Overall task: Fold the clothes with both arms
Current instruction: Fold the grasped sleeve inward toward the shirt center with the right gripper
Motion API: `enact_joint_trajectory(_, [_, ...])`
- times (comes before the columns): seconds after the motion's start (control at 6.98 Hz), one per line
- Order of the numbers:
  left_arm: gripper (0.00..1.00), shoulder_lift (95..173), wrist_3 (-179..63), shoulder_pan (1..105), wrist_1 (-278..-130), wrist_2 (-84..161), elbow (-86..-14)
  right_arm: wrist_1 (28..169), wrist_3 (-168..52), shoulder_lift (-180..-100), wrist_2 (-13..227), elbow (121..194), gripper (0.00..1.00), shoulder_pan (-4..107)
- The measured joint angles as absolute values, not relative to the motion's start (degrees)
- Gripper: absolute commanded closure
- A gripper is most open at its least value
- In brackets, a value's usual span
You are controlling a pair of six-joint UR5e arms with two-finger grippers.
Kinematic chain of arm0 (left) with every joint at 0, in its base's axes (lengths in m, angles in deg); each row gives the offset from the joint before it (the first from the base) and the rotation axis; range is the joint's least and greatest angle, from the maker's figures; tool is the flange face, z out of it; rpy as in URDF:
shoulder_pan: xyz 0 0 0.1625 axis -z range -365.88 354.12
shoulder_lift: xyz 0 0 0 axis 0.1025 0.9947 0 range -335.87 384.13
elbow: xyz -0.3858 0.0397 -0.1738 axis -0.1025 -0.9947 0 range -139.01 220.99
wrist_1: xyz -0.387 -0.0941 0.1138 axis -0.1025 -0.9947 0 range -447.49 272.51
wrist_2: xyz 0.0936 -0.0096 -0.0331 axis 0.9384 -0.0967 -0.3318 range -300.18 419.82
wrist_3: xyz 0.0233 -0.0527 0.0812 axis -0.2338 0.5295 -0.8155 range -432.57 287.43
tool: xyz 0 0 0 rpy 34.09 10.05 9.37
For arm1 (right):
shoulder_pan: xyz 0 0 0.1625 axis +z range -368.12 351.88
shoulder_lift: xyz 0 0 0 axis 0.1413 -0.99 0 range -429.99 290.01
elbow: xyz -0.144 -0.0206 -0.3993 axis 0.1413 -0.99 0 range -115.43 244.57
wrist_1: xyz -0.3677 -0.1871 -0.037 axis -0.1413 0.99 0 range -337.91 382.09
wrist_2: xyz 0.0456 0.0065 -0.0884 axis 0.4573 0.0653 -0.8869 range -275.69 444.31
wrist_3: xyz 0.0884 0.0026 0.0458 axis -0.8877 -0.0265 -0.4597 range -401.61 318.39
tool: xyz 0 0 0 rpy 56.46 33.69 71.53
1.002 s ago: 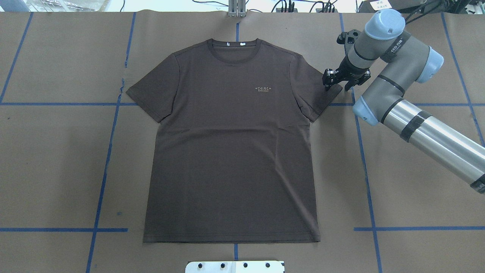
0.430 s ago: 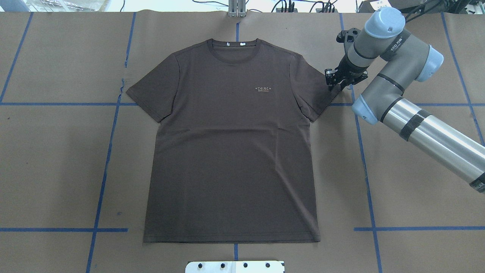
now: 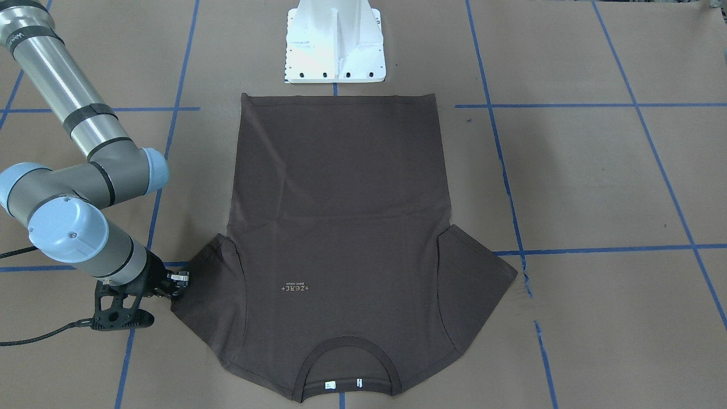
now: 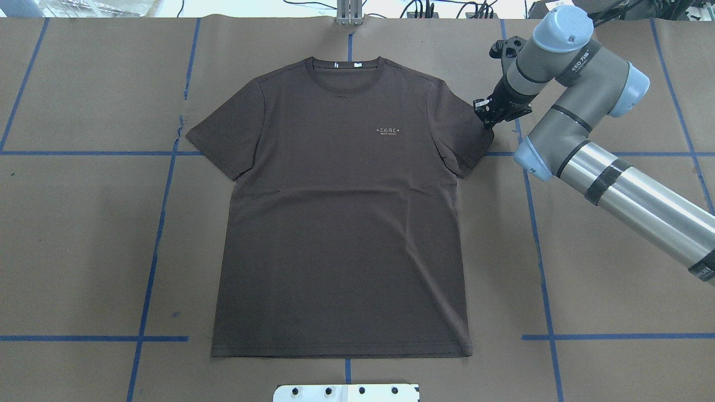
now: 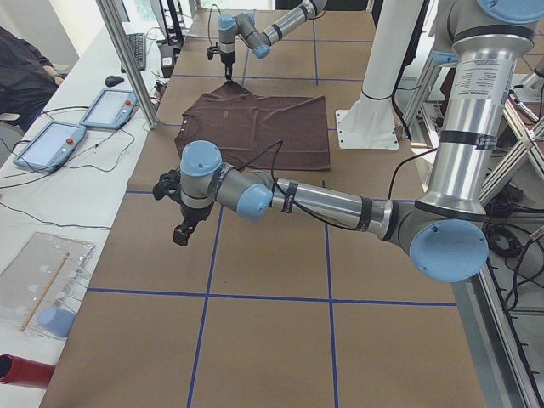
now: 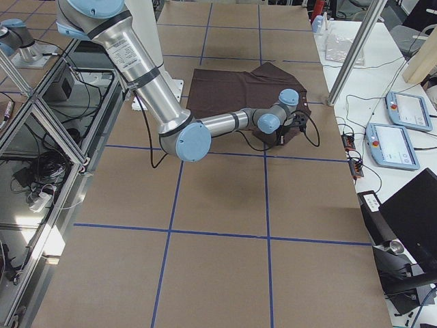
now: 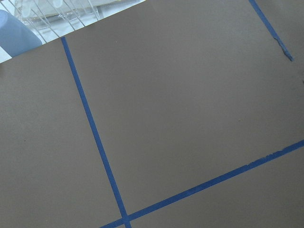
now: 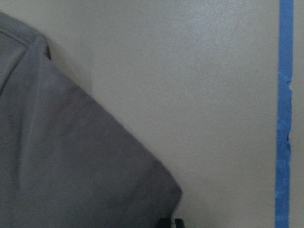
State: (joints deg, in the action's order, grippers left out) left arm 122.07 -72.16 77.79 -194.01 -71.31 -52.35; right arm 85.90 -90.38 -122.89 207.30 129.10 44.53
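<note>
Since the shirt (image 4: pixel 341 223) lies flat and face up in the middle of the table (image 4: pixel 72 251), collar (image 4: pixel 346 72) away from the robot, the fold should begin without dragging the body out of square. The right gripper (image 4: pixel 487 116) is at the outer hem corner of the sleeve (image 4: pixel 463 123) on the robot's right. Its fingers are drawn together and, as far as the overhead and wrist views show, pinch that corner. I judge the step to be turning this sleeve inward. Lift only enough to clear the cloth, carry it straight toward the chest, and lay it flat before letting go. The left gripper (image 5: pixel 180 236) hangs over bare table well off the shirt's other side; its fingers are spread. It would do well to take the opposite sleeve likewise.
</note>
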Motion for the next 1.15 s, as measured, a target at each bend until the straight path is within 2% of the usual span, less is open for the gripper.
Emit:
enact_joint_trajectory(0.43, [0.0,122.1,-72.3,77.8,-194.0,-71.3,-51.7,86.1,-90.5,-117.4,207.1,130.4,1.0,43.8])
enact_joint_trajectory(0.72, [0.0,122.1,-72.3,77.7,-194.3,-71.3,-51.2,86.0,-90.3,-110.0,203.4,126.1,1.0,39.9])
enact_joint_trajectory(0.86, [0.0,122.2,-72.2,77.7,-194.7,-71.3,-50.9,86.0,-90.4,-106.9,199.9,123.1,0.4,37.3])
enact_joint_trajectory(1.0, [0.0,122.3,-72.1,77.7,-195.1,-71.3,-50.4,85.9,-90.4,-105.3,196.9,121.2,0.0,35.3])
enact_joint_trajectory(1.15, [0.0,122.5,-72.1,77.7,-195.3,-71.3,-50.0,85.7,-90.4,-104.7,195.5,120.4,0.0,34.4])
